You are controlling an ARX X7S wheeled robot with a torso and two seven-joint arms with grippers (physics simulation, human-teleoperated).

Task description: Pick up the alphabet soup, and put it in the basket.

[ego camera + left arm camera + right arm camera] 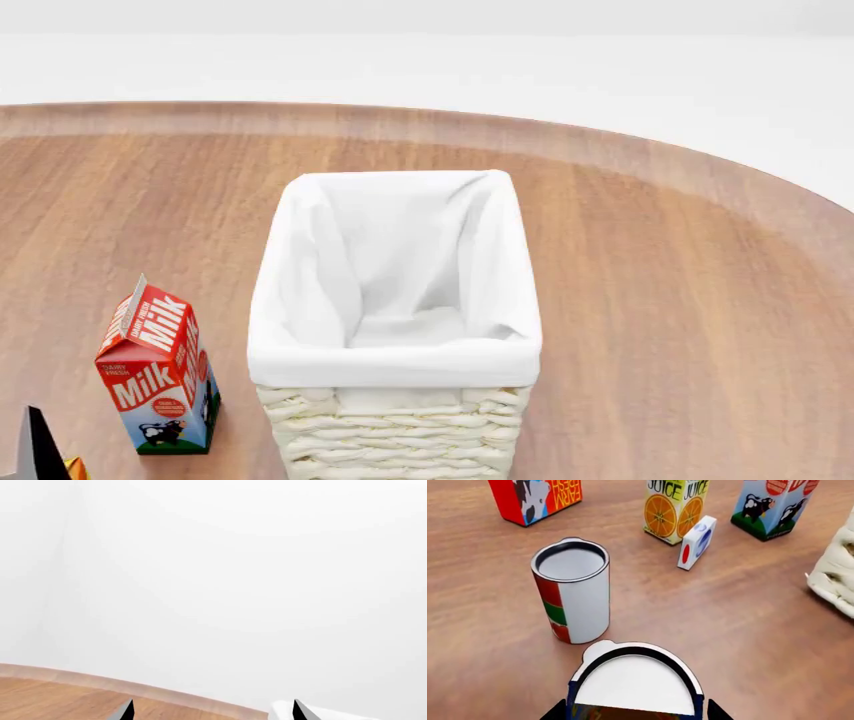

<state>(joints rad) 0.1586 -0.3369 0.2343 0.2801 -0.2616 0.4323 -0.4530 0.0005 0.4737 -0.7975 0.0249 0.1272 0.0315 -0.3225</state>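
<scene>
The alphabet soup (635, 685) is a can with a dark blue side and a white lid. It sits between the two black fingertips of my right gripper (636, 713), which press close against its sides. The can's base is hidden. The cream wicker basket (394, 435) with its white cloth lining stands in the middle of the round wooden table. Its woven corner (835, 577) also shows in the right wrist view. My left gripper (212, 711) is open with nothing between its fingers and faces the white wall. One of its fingertips (32, 442) pokes up in the head view's corner.
A red, green and white can (574, 597) stands upright just beyond the soup. Further off are an orange juice carton (675, 507), a small white box (696, 542), a red carton (537, 497) and a milk carton (770, 507), which is left of the basket (154, 380).
</scene>
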